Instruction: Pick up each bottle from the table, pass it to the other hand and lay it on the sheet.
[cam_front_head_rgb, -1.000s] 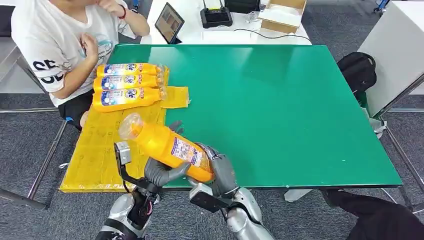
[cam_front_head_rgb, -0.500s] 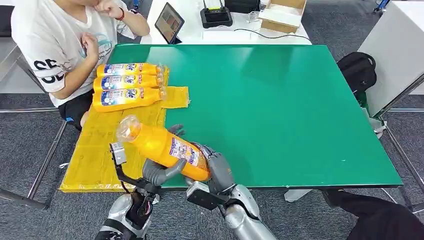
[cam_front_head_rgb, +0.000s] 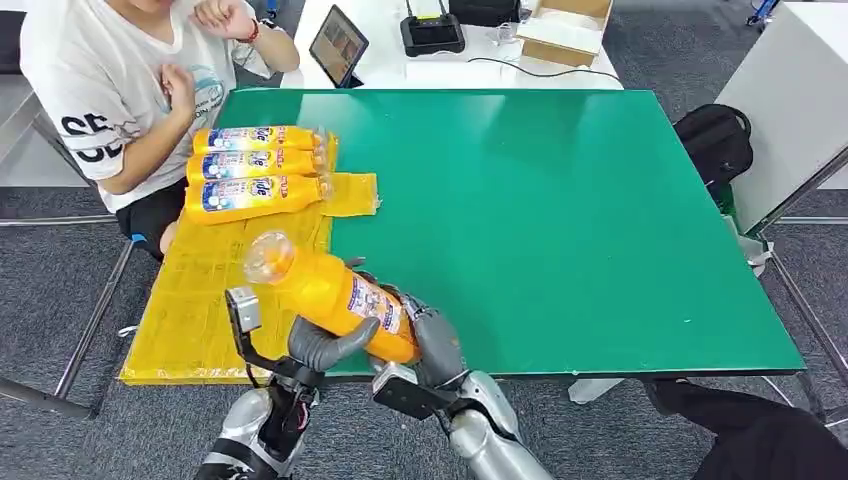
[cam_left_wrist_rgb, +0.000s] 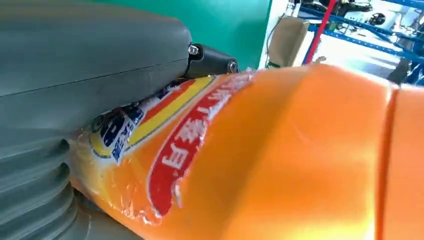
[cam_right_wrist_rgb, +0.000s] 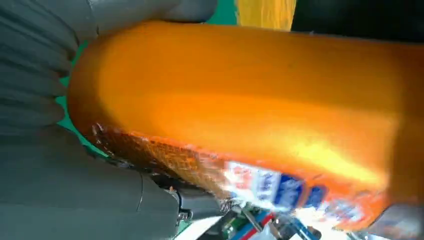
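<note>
At the near edge of the green table (cam_front_head_rgb: 560, 220), both hands meet on one orange bottle (cam_front_head_rgb: 335, 297), which hangs tilted above the table's front left corner, its capped end up and toward the yellow sheet (cam_front_head_rgb: 205, 290), its base low toward the right hand (cam_front_head_rgb: 432, 335). The right hand wraps the base end, fingers opening to let it go; the left hand (cam_front_head_rgb: 322, 345) cups the bottle's middle from beneath, thumb and fingers curled against the label (the left wrist view shows the label pressed close against the grey thumb). The sheet lies along the table's left side. At its far end three more orange bottles (cam_front_head_rgb: 258, 165) lie side by side, touching, caps pointing right. Just behind them a person in a white T-shirt (cam_front_head_rgb: 110, 80) sits with both hands raised. Beyond the green top, a white table (cam_front_head_rgb: 400, 60) carries a tablet (cam_front_head_rgb: 338, 45), a black device (cam_front_head_rgb: 432, 32) and an open cardboard box (cam_front_head_rgb: 565, 25); a black backpack (cam_front_head_rgb: 715, 140) sits off the far right corner.
</note>
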